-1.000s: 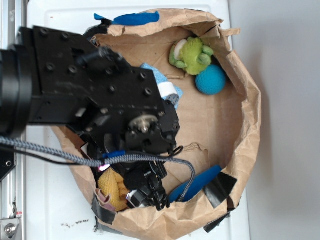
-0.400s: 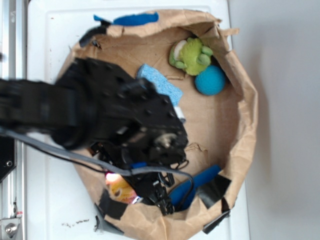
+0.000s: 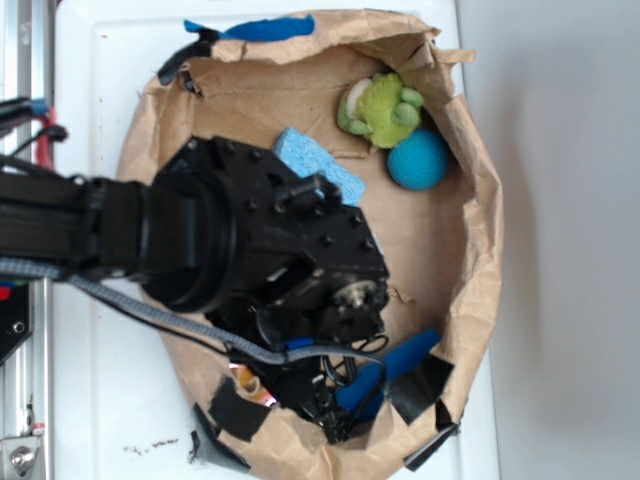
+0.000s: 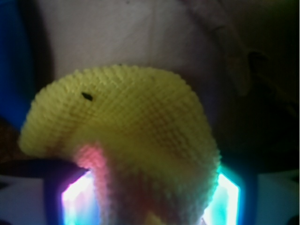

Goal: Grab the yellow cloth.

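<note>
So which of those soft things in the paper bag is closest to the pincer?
The yellow cloth: it fills the wrist view, right at the pincer. The green plush and blue ball lie well away.

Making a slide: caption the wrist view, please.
Bright yellow knitted cloth fills the wrist camera's view, bunched up close.

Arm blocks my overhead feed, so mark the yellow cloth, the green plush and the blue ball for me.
yellow cloth [image 4: 126, 122]: wrist view, middle of the knitted fold.
green plush [image 3: 382, 108]: exterior view, on its body.
blue ball [image 3: 418, 160]: exterior view, centre of the ball.
</note>
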Tool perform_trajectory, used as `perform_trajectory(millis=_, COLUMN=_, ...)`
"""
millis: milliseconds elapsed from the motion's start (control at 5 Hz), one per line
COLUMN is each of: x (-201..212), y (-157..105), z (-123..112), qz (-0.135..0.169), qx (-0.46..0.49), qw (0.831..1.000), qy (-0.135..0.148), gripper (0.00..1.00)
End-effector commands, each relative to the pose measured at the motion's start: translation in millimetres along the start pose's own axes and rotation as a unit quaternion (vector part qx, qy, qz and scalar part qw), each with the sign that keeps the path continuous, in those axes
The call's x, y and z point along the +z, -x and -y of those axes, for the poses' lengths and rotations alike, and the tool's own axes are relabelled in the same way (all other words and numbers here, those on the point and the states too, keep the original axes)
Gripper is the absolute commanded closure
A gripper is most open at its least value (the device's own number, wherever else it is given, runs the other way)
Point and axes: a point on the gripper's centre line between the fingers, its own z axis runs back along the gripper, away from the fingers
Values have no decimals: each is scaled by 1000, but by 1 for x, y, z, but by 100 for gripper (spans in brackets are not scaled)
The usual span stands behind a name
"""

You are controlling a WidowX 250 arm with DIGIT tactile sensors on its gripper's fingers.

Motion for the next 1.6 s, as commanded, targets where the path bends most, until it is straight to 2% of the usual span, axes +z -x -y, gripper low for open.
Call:
perform_trajectory(millis=0, x=73, y=-22, z=-17, qz=65, qx=13, qw=995, qy=71, gripper=100)
perform_trajectory(millis=200, x=105, y=-33, z=-36, qz=124, qx=62, qw=987, qy=75, gripper=100)
perform_trajectory(millis=400, x=117, y=-21, z=-49, qz=186, qx=95, qw=977, qy=40, gripper=100)
perform_trajectory(millis=600, x=125, y=-10, z=-47, qz=255, qx=124, qw=959, qy=-16, gripper=100)
perform_trajectory(millis=800, x=133, y=-4, z=-49, qz=250, qx=94, qw=963, qy=-48, gripper=100)
perform_trajectory(millis=1000, x=143, y=0, z=-49, qz=234, qx=58, qw=968, qy=-65, gripper=100)
perform_trajectory(millis=1200, x=150, y=2, z=-50, qz=231, qx=58, qw=970, qy=-42, gripper=100)
perform_trajectory(millis=1400, x=150, y=5, z=-49, qz=240, qx=63, qw=969, qy=-18, gripper=100)
